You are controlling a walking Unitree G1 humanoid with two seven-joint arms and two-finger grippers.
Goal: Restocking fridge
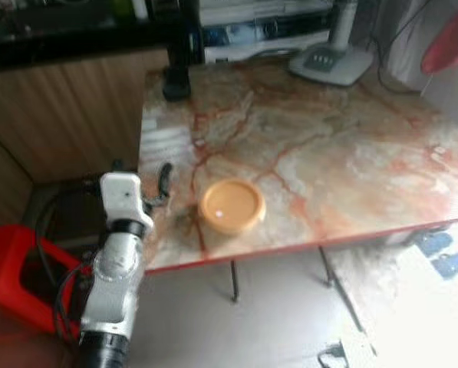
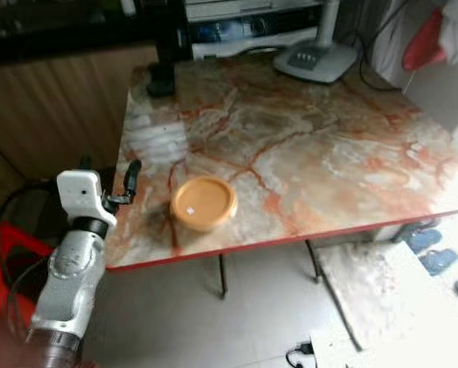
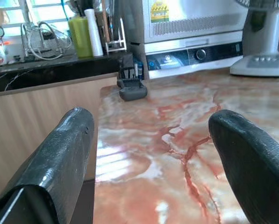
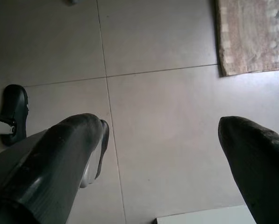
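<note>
A round orange lidded container sits on the marble table near its front edge. My left gripper is raised at the table's left edge, just left of the container and apart from it. It is open, and in the left wrist view nothing lies between its fingers, only bare marble. My right gripper hangs open over the tiled floor with nothing in it.
A white fan base and a black holder stand at the table's far side, with a silver oven behind. A red stool is at my left. Blue slippers and a rug lie on the floor.
</note>
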